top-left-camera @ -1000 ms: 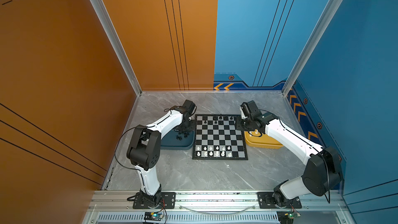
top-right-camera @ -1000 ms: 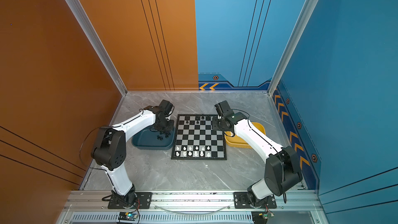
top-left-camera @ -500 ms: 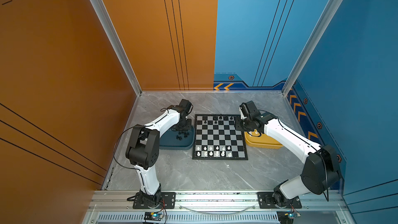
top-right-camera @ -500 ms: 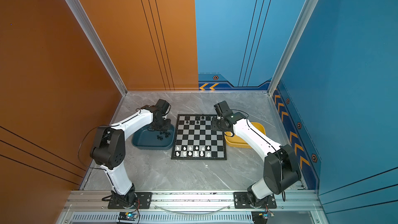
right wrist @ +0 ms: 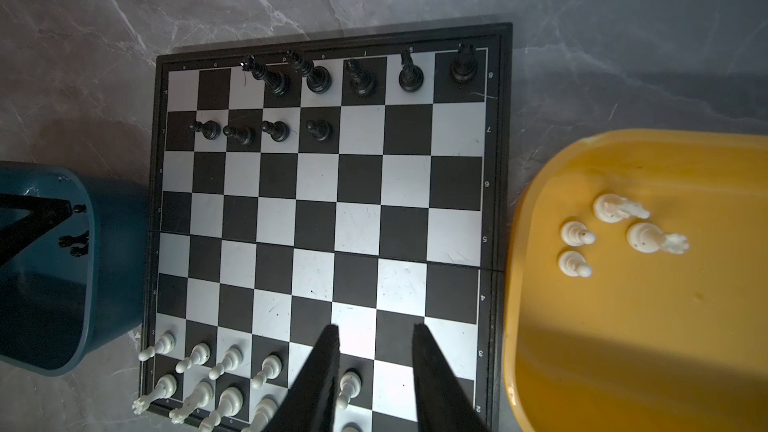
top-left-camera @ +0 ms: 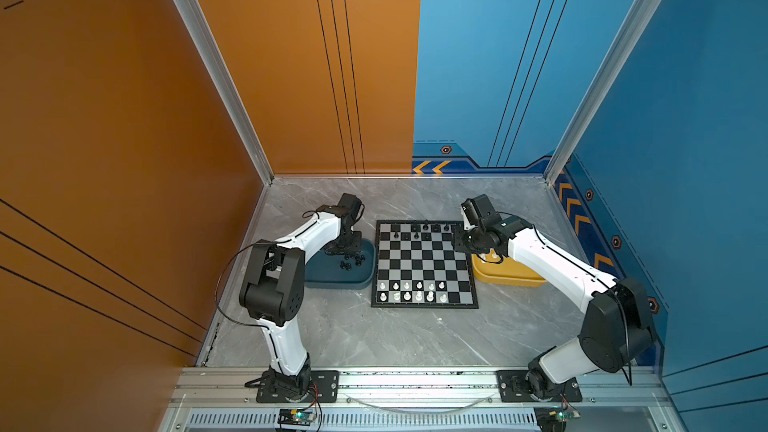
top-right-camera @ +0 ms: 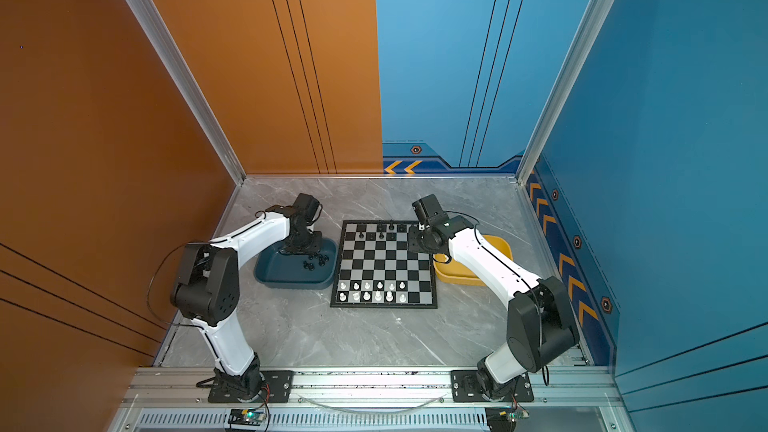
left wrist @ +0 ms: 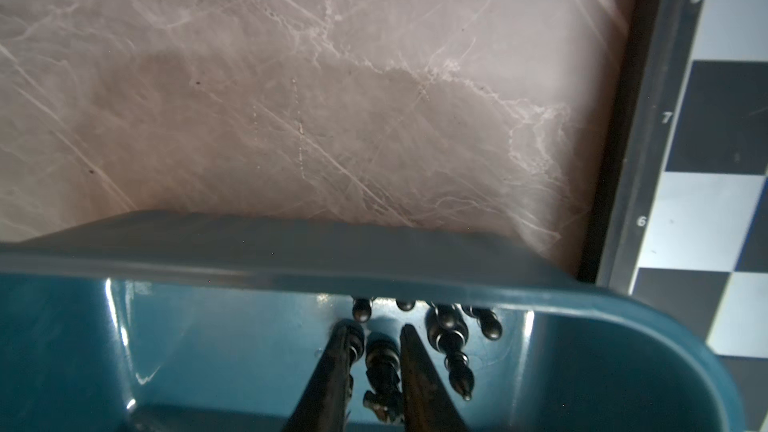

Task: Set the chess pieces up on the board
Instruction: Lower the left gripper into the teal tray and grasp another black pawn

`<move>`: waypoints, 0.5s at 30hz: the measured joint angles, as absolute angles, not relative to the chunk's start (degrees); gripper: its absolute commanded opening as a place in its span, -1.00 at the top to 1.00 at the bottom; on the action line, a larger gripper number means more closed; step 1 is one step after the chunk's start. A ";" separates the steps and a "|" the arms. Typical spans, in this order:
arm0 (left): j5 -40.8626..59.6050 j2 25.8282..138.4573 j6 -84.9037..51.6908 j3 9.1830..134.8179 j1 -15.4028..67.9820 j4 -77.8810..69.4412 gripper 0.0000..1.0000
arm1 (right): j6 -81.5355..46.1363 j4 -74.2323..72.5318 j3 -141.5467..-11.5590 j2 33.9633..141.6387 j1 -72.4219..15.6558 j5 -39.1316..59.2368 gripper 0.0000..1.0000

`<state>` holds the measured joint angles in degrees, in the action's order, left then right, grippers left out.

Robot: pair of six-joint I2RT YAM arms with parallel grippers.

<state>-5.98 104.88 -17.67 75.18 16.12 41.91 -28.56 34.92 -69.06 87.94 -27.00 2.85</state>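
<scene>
The board [top-left-camera: 424,261] [top-right-camera: 384,263] lies mid-table. Black chess pieces [top-left-camera: 424,227] [right wrist: 316,76] stand on its two far rows and white ones [top-left-camera: 417,290] [right wrist: 228,359] on its two near rows. More black pieces [top-left-camera: 353,261] lie in the teal tray [top-left-camera: 332,280]. My left gripper [top-left-camera: 343,249] [left wrist: 376,342] is down in that tray, part open around a black piece [left wrist: 382,361] lying between its fingers. My right gripper [top-left-camera: 460,243] [right wrist: 376,330] hangs open above the board's right side, with nothing between its fingers.
A yellow tray [top-left-camera: 507,278] [right wrist: 623,347] to the right of the board holds several white pieces [right wrist: 619,209]. The teal tray's rim [left wrist: 374,268] and the board's frame [left wrist: 648,118] stand close together. Booth walls close off the left, right and back.
My left gripper has moved left from the board's edge and down into the teal tray. My right gripper has stayed in place over the board.
</scene>
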 measured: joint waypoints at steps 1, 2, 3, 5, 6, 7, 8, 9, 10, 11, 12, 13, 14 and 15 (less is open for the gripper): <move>-5.98 104.88 -17.67 75.18 16.12 41.91 0.50 | -28.56 34.92 -69.08 87.94 -27.00 2.85 0.35; -5.98 104.88 -17.67 75.18 16.12 41.91 0.50 | -28.56 34.92 -69.10 87.94 -27.00 2.85 0.35; -5.98 104.88 -17.67 75.18 16.12 41.91 0.51 | -28.56 34.92 -69.17 87.94 -27.00 2.85 0.35; -5.98 104.88 -17.67 75.18 15.90 41.91 0.52 | -28.56 34.92 -69.28 87.99 -27.00 2.85 0.35; -5.98 104.88 -17.67 75.18 15.84 41.91 0.54 | -28.56 34.92 -69.28 87.99 -27.00 2.83 0.35; -5.98 104.88 -17.67 75.18 15.77 41.91 0.55 | -28.56 34.92 -69.28 87.99 -27.00 2.85 0.35; -5.98 104.88 -17.67 75.18 15.68 41.89 0.55 | -28.56 34.92 -69.30 87.99 -27.00 2.85 0.35; -6.00 104.88 -17.67 75.16 15.68 41.91 0.56 | -28.56 34.92 -69.30 87.99 -27.00 2.85 0.35; -5.98 104.88 -17.67 75.18 15.68 41.91 0.56 | -28.56 34.92 -69.30 87.99 -27.00 2.85 0.35; -5.98 104.88 -17.67 75.16 15.68 41.91 0.56 | -28.56 34.92 -69.30 87.99 -27.03 2.85 0.35; -5.98 104.90 -17.69 75.16 15.62 41.91 0.56 | -28.56 34.92 -69.30 87.99 -27.00 2.85 0.35; -5.98 104.90 -17.69 75.16 15.57 41.91 0.56 | -28.56 34.92 -69.30 87.99 -27.00 2.85 0.35; -5.98 104.90 -17.69 75.16 15.57 41.91 0.57 | -28.56 34.92 -69.32 87.99 -27.00 2.85 0.35; -5.98 104.92 -17.69 75.18 15.55 41.89 0.57 | -28.56 34.92 -69.32 88.01 -27.00 2.85 0.35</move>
